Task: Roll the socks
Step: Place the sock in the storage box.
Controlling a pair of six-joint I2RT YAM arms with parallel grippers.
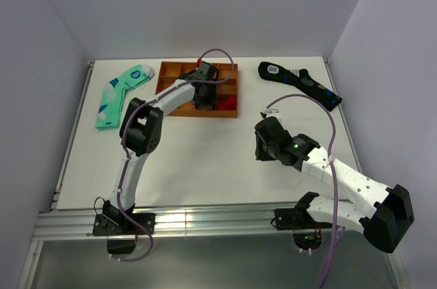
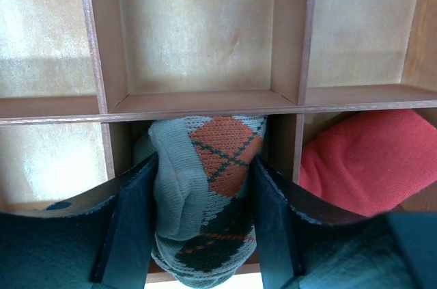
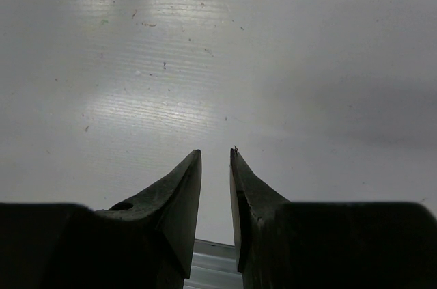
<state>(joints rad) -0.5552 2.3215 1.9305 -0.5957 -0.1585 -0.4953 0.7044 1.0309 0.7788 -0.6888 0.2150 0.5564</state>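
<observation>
A grey-blue argyle sock (image 2: 205, 193), bundled into a roll, is shown clamped between the fingers of the left gripper (image 2: 205, 166). It is lowered partly into one cell of a wooden divided tray (image 2: 205, 103), just beside a cell holding a red fabric bundle (image 2: 369, 159). For a tidy finish, the roll should probably be pressed fully below the dividers before the jaws are parted, so that it is not sprung loose or dragged back out. The right gripper (image 3: 216, 166) is held over the white table (image 3: 205, 43), its jaws almost together with nothing between them.

Sock (image 2: 205, 166) in mid compt of tray (image 2: 198, 103)
</observation>
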